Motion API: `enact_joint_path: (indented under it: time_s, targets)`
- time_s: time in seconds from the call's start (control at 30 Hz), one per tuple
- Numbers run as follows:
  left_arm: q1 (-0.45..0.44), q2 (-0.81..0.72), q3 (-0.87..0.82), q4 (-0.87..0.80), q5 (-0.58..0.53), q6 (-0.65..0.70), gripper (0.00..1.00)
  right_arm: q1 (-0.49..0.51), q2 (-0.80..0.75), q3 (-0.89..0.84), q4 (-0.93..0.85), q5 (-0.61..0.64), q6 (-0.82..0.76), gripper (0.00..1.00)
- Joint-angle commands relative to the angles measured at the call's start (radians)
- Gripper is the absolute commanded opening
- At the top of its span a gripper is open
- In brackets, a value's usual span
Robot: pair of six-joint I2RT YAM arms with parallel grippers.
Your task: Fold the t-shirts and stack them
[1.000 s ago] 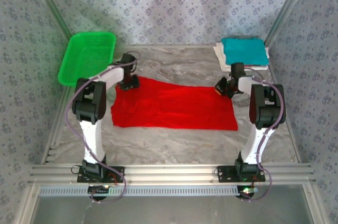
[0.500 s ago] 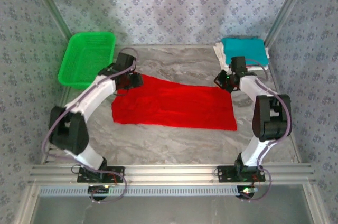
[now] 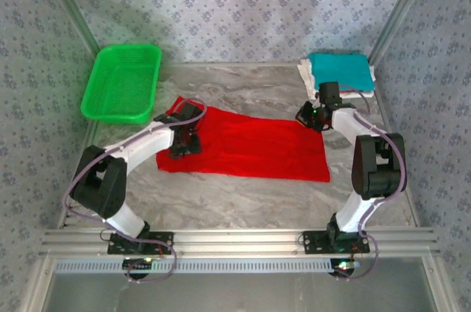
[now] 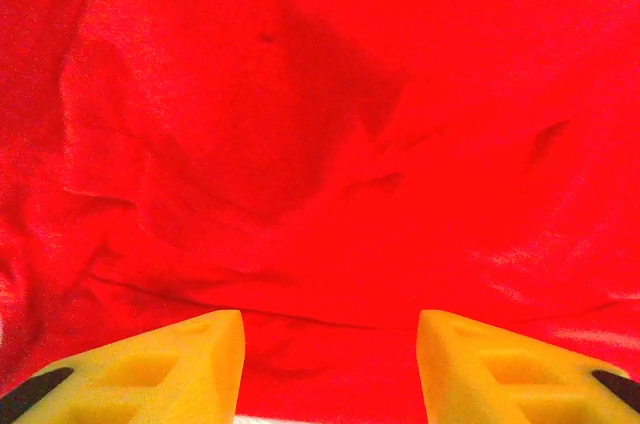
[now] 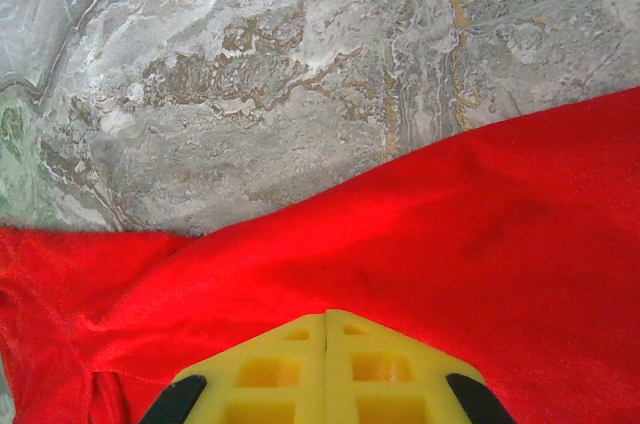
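Observation:
A bright red t-shirt (image 3: 250, 150) lies spread flat across the middle of the table. My left gripper (image 3: 184, 143) hovers low over its left part. In the left wrist view this gripper (image 4: 328, 369) is open, with wrinkled red cloth (image 4: 330, 144) below and only cloth between its yellow fingers (image 4: 200, 364). My right gripper (image 3: 307, 116) is at the shirt's far right corner. Its fingers (image 5: 280, 364) are shut together above the red cloth (image 5: 450, 234); no cloth shows between them. A folded teal t-shirt (image 3: 338, 69) rests on a folded whitish one (image 3: 304, 76) at the back right.
A green mesh basket (image 3: 121, 48) stands at the back left corner. Bare marble tabletop (image 3: 243, 91) runs behind the red shirt and in front of it (image 3: 243, 201). Metal frame posts rise at both back corners.
My left arm swung from the shirt's far left corner toward me, over the cloth's left part, and its jaws widened. The shirt's far left corner now lies flat. The right gripper shifted slightly back.

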Motion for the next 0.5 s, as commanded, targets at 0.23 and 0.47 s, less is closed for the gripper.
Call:
enact_joint_path:
  time_s: [0.23,0.47]
  targets:
    - [0.06,0.116,0.062,0.079,-0.09,0.111,0.48,-0.007,-0.006,-0.025,0.002,-0.011,-0.02,0.07]
    - [0.08,0.165,0.082,0.109,-0.062,0.133,0.07,-0.022,-0.018,-0.029,-0.016,-0.01,-0.02,0.07]
